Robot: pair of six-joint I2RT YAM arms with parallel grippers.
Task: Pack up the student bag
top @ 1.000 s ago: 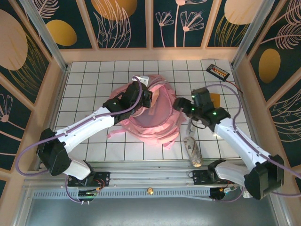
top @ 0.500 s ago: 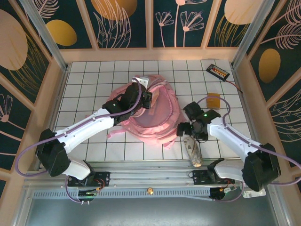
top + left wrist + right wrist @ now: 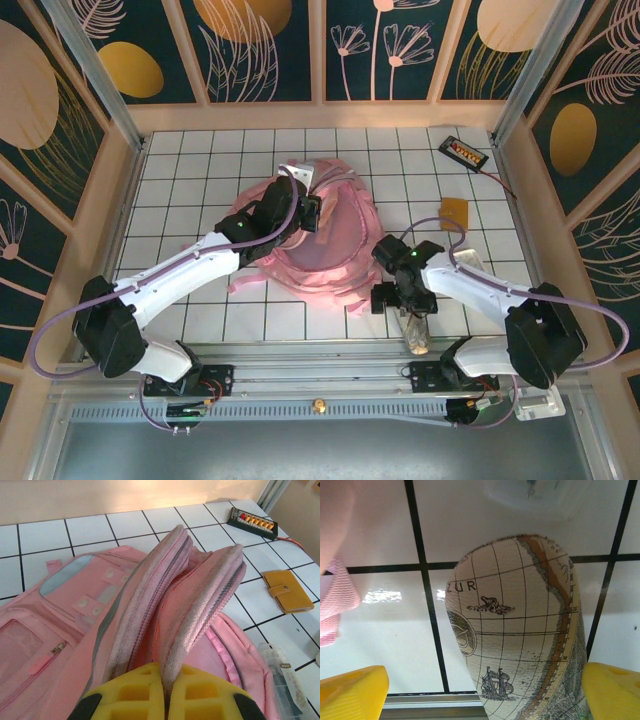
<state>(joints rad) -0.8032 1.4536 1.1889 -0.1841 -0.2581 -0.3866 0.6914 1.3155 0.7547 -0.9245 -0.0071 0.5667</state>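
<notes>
The student bag [image 3: 325, 250] is a big pink backpack lying mid-table, its window pockets [image 3: 65, 575] facing left. My left gripper [image 3: 308, 210] is shut on the raised zipper rim [image 3: 200, 595] of the bag's opening and holds it up; the yellow pads [image 3: 125, 695] pinch the fabric. My right gripper [image 3: 405, 300] hovers open over a map-print pencil case [image 3: 520, 630] lying near the table's front edge [image 3: 415, 330]. Its yellow fingertips [image 3: 352, 692] stand on either side of the case.
A yellow wallet [image 3: 454, 211] lies right of the bag, also seen from the left wrist [image 3: 290, 590]. A black device with a cable [image 3: 464, 152] sits at the back right. A clear plastic pack [image 3: 285, 680] lies beside the bag. A metal rail [image 3: 320, 355] runs along the front.
My right arm has swung from beside the wallet down toward the front edge and now sits over the map-print case. The left gripper keeps its hold on the bag rim.
</notes>
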